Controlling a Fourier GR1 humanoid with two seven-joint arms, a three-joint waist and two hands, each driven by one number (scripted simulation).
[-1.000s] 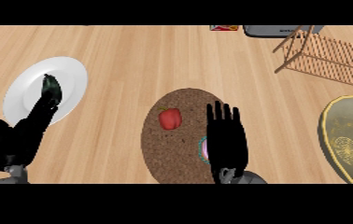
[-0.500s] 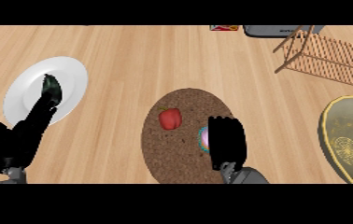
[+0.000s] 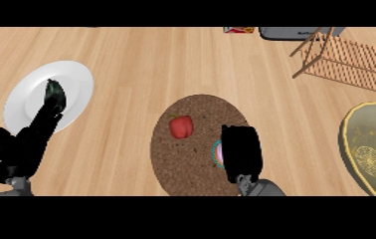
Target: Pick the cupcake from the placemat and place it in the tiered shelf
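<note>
Round brown placemat (image 3: pixel 195 156) on a wooden counter (image 3: pixel 183 59), right hand (image 3: pixel 241 151) curled around the cupcake (image 3: pixel 218 152) at the mat's right edge, red pepper (image 3: pixel 181 126) on the mat's left part, left hand (image 3: pixel 46 114) over a white plate (image 3: pixel 73 81) well left of the mat, wooden tiered shelf (image 3: pixel 341 59) far up right of the mat

Brown speckled placemat (image 3: pixel 191 168), red pepper (image 3: pixel 180 126), white plate (image 3: pixel 73 81), pale wood-grain counter (image 3: pixel 161 63)

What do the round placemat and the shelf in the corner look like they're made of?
The placemat looks like cork or coarse woven fibre: matte brown with dark speckles. The tiered shelf looks like wood or bamboo: thin tan slats on darker legs, no shine. Neither is certain.
</note>
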